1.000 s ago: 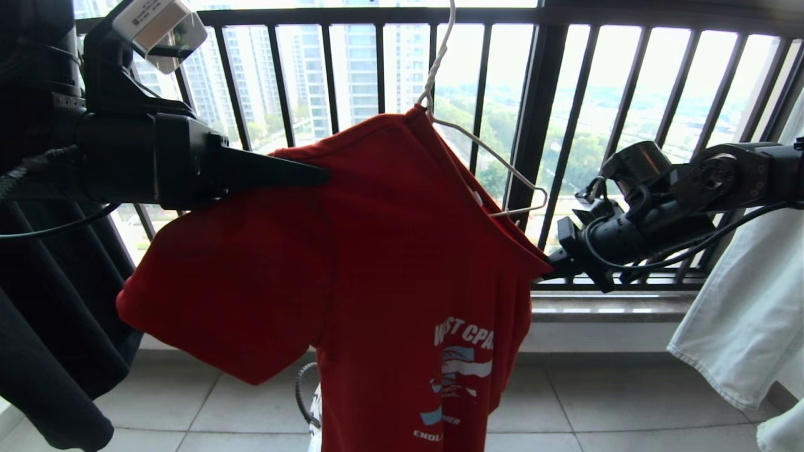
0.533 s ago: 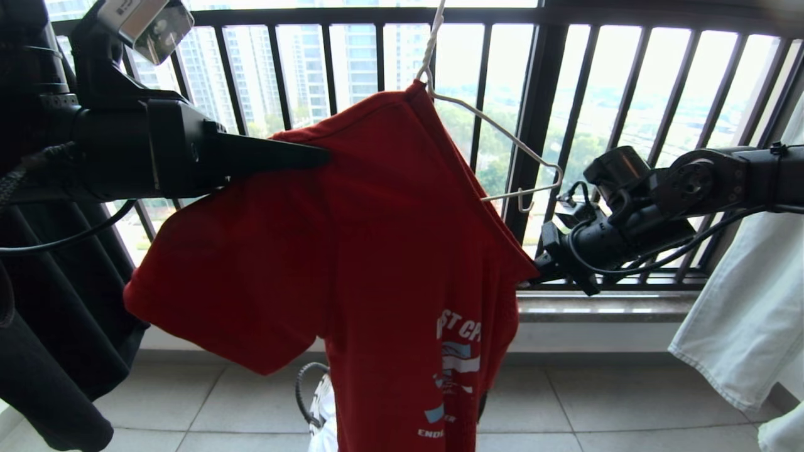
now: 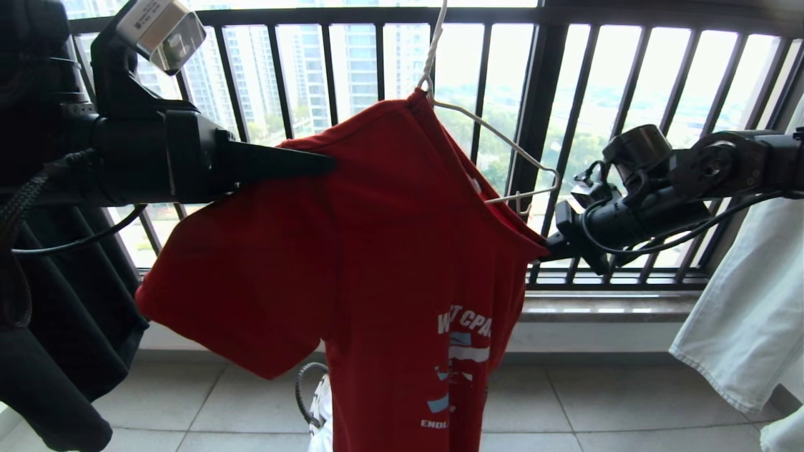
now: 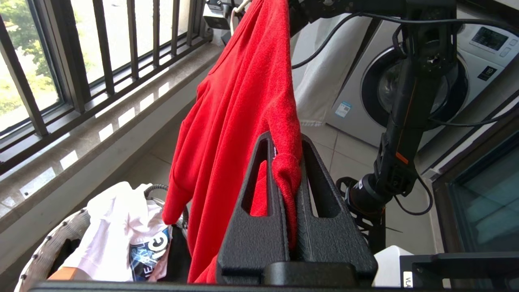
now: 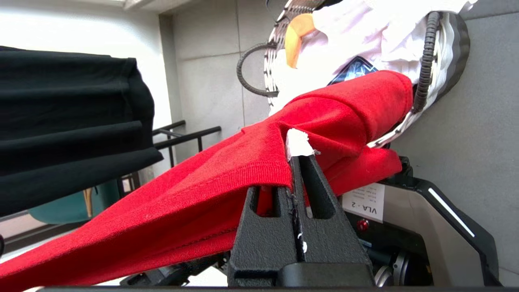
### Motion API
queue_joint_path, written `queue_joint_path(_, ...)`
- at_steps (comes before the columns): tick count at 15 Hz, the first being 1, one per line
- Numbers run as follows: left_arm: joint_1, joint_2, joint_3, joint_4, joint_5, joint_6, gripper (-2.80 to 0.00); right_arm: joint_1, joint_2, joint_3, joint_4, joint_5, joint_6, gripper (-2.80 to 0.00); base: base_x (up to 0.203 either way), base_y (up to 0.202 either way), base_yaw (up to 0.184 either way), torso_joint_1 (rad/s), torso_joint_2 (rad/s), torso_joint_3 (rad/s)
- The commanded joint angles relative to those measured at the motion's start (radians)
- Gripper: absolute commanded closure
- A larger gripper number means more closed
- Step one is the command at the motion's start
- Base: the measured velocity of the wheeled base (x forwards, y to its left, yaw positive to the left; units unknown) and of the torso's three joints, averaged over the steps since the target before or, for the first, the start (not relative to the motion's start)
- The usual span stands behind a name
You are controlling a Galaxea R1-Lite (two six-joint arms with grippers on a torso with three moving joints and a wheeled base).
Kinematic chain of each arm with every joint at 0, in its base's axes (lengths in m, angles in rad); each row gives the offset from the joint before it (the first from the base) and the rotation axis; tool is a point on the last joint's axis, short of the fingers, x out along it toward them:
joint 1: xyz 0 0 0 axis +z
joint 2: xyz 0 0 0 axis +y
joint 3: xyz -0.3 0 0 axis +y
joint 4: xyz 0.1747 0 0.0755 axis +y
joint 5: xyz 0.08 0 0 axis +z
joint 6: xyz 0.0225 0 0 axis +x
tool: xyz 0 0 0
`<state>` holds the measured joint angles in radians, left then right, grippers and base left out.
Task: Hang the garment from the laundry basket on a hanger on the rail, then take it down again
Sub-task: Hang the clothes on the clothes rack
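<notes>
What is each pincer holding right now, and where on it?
Both are shut on the red shirt: the left pincer pinches a fold at one shoulder, the right pincer the collar edge.

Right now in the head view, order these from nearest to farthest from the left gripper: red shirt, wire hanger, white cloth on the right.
1. Red shirt, pinched in the left gripper.
2. Wire hanger, centre, under the shirt's collar.
3. White cloth, far right edge.
</notes>
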<state>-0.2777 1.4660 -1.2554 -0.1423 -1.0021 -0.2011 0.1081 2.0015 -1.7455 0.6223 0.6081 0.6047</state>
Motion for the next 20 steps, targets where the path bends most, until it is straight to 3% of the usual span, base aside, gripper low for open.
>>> queue_joint_path(1, -0.012, 0.034, -0.002, 0.0, -0.005, -0.001, 0.0, -0.028, -0.025, -0.014, 0.005, 0.004, 0.003, 0.0, 0.0, 0.0, 0.0, 0.0, 0.0, 0.0)
queue_joint_path(9, -0.024, 0.099, -0.008, -0.004, -0.001, 0.017, 0.0, -0.073, -0.049, -0.044, 0.021, 0.006, 0.001, 0.0, 0.0, 0.0, 0.0, 0.0, 0.0, 0.0)
queue_joint_path(12, -0.044, 0.148, -0.006, -0.004, -0.001, 0.057, 0.0, -0.073, -0.049, -0.091, 0.074, 0.006, 0.0, 0.0, 0.0, 0.0, 0.0, 0.0, 0.0, 0.0)
queue_joint_path(17, -0.071, 0.203, -0.015, -0.005, 0.006, 0.065, 0.0, -0.073, -0.054, -0.172, 0.131, 0.005, 0.001, 0.0, 0.0, 0.0, 0.0, 0.0, 0.0, 0.0)
queue_joint_path(20, -0.072, 0.226, -0.024, -0.006, 0.063, 0.094, 0.0, -0.073, -0.075, -0.185, 0.147, 0.006, 0.001, 0.0, 0.0, 0.0, 0.0, 0.0, 0.0, 0.0)
